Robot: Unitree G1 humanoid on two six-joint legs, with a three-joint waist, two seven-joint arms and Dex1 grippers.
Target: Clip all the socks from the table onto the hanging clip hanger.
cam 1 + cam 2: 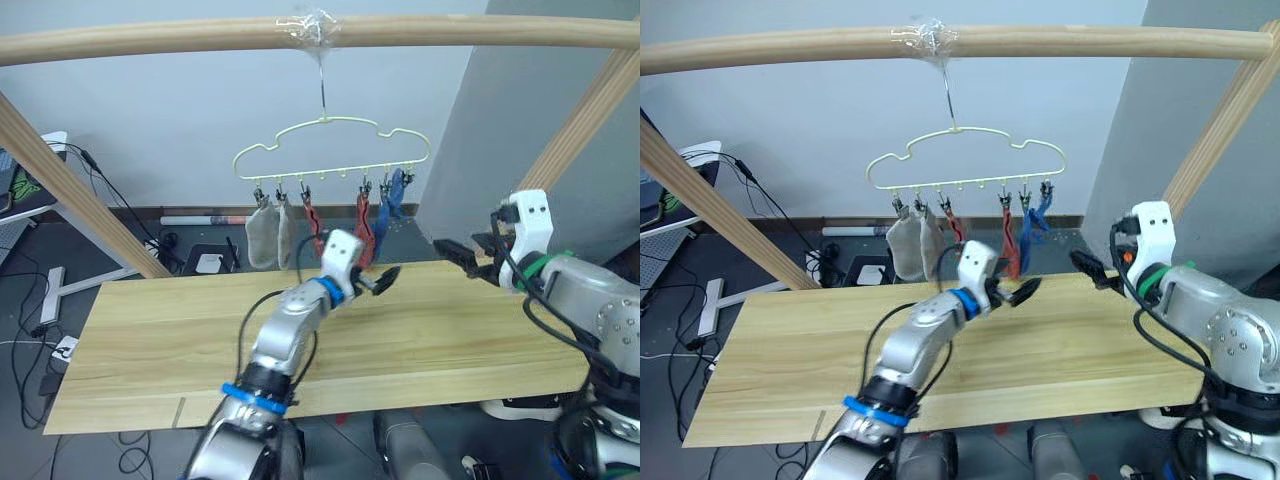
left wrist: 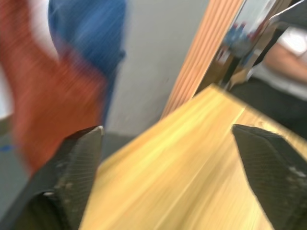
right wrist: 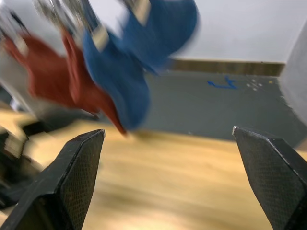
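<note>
All six socks [image 1: 320,225] hang clipped to the clip hanger [image 1: 330,150], at twelve o'clock above the table [image 1: 150,340]; their shapes blur in both wrist views. Left gripper [image 1: 380,281] and right gripper [image 1: 455,255] have jaws wide apart, empty, below the socks.

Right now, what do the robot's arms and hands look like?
Both arms are silver-grey metal with black cables looped alongside. The left hand has a white wrist block and blue rings; the right hand has a white block and a green ring. Each has two black textured fingers.
</note>
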